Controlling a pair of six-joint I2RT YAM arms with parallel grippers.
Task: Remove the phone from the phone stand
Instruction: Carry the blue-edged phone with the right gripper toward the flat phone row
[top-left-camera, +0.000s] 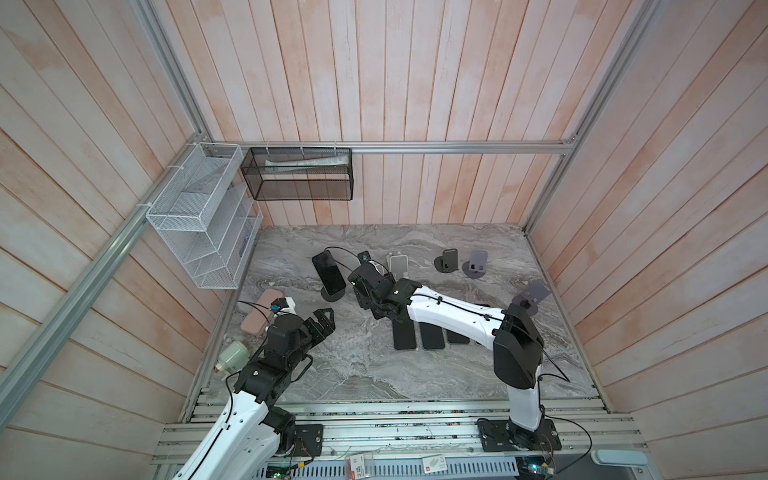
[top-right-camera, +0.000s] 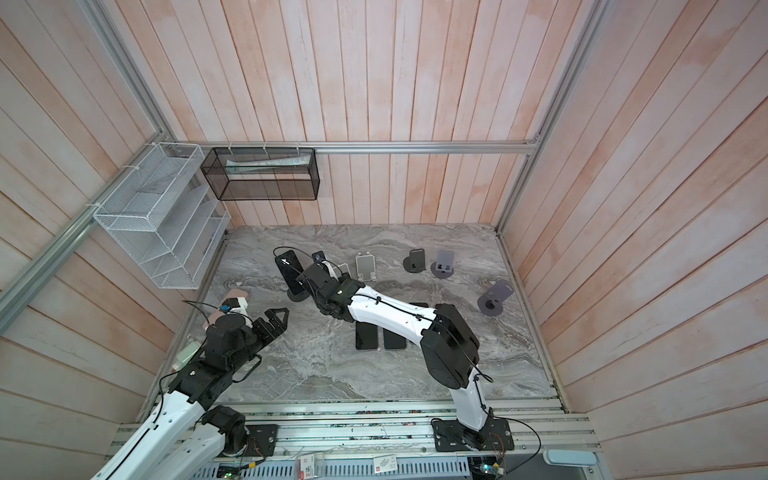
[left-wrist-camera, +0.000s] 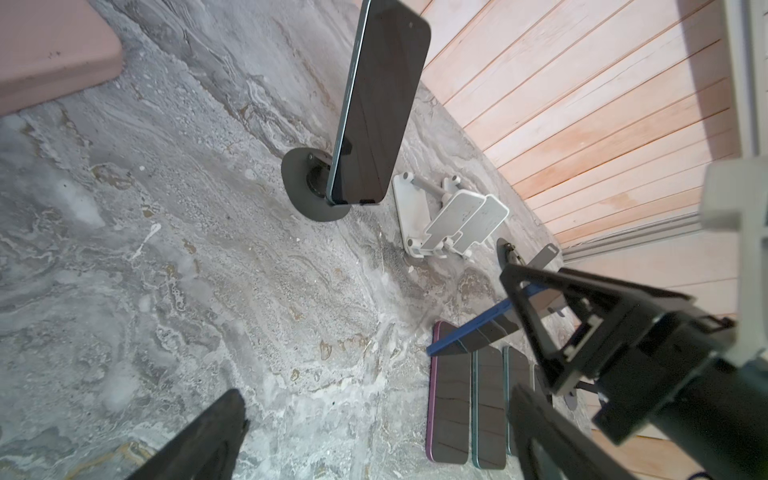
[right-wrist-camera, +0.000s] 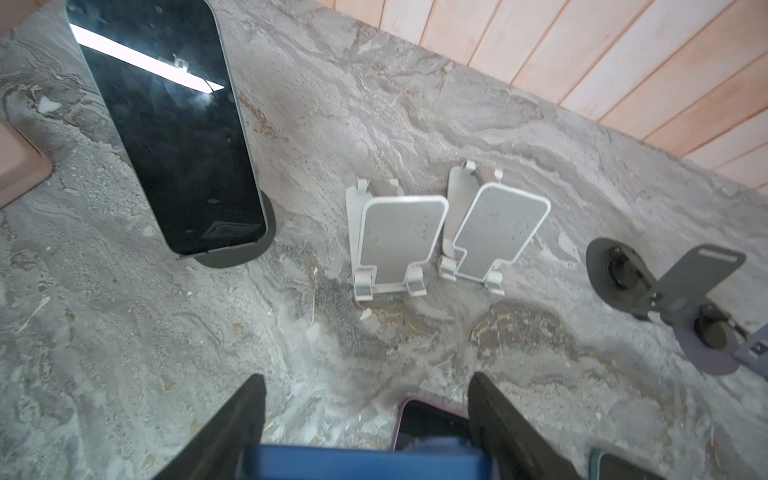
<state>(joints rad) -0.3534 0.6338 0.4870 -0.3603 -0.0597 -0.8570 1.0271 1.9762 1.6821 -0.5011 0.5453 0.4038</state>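
Left gripper (top-left-camera: 328, 322) hovers well above the grey marbled tabletop (top-left-camera: 353, 374), jaws spread to their widest with nothing between them. Ahead of it and a little to its right, well apart, a black-screened phone with a green-tinted metal edge (top-left-camera: 328, 272) leans back on a dark grey phone stand with a round base (top-left-camera: 334, 296). The phone's bottom edge sits in the stand's small lip.

Near the right of that phone is the right gripper (right-wrist-camera: 368, 382). Its jaws are part-way apart and clamped across the width of a blue-edged phone (right-wrist-camera: 365, 463), which it holds tilted above the table. Under this gripper's arm, a row of dark phones (top-left-camera: 405, 334) lies flat, side by side. Beyond it stand two empty white folding stands (right-wrist-camera: 399, 241), and farther right are empty dark round-based stands (top-left-camera: 446, 262).

The phone on the stand looks stiff, glass-faced and smooth. It is probably slippery, easily cracked if dropped, and fairly weighty for its thinness. The safest hold seems to be across its two long edges at about mid-height, with the pads off the glass, followed by a lift up and clear of the lip. The light stand may tip or drag along.
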